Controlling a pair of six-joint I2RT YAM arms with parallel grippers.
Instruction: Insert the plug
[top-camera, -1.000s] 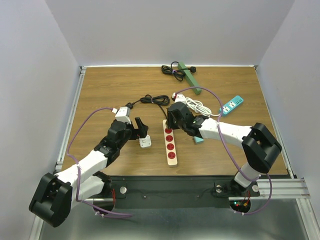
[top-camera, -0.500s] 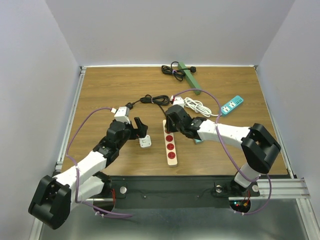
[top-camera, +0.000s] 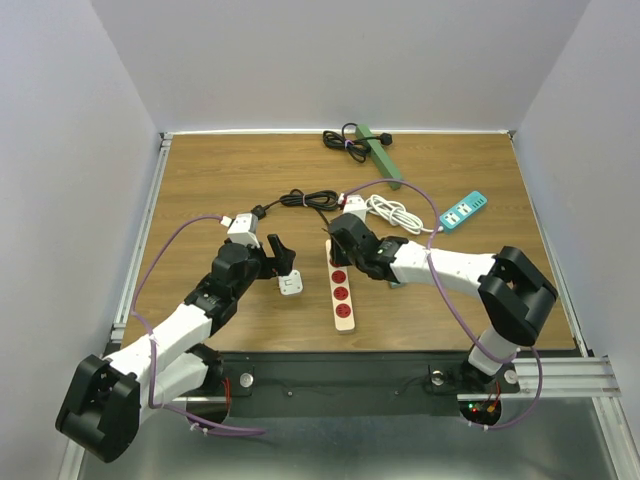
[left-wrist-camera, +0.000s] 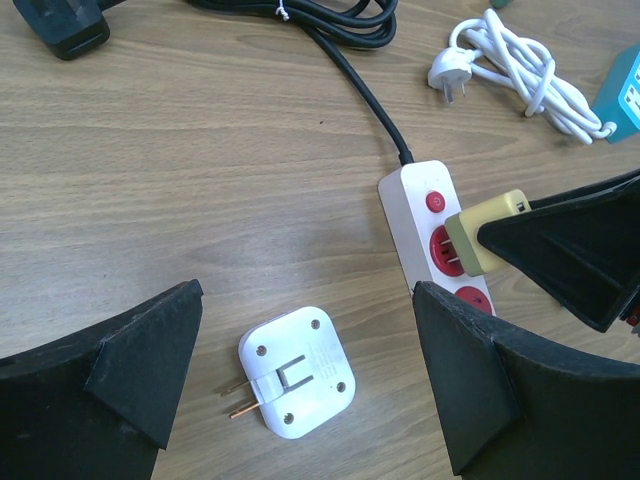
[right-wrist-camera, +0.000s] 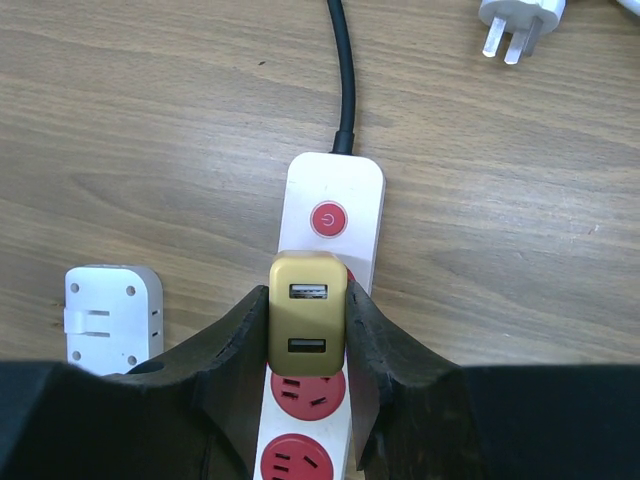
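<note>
— So, what is laid out there?
— A brown wooden surface, and on it the power strip: a long white bar with red sockets, running away from the arms' bases. A black cable leaves its far end and coils just beyond it, a little to the left.
— Other strips?
— A green strip lies well beyond the power strip, at the back. A teal strip lies off to its right, well apart from it. A bundled white cable lies between the teal strip and the power strip's far end.
— And the grippers?
— The right gripper is over the power strip's far end, clenched on the yellow plug, one finger pressing each side. The left gripper hangs to the left of the power strip, spread wide and grasping nothing.
— Anything beneath that one?
— A white adapter, flat on the surface just left of the power strip and not touching it, with two prongs swung out.
— So where is the plug exactly?
— At the first red socket, right beside the power strip's round red switch. Its two USB ports face up toward the right wrist camera. From the left wrist view its prongs show reaching the socket face, the body standing a little off the power strip. How deep they go I cannot tell.
</note>
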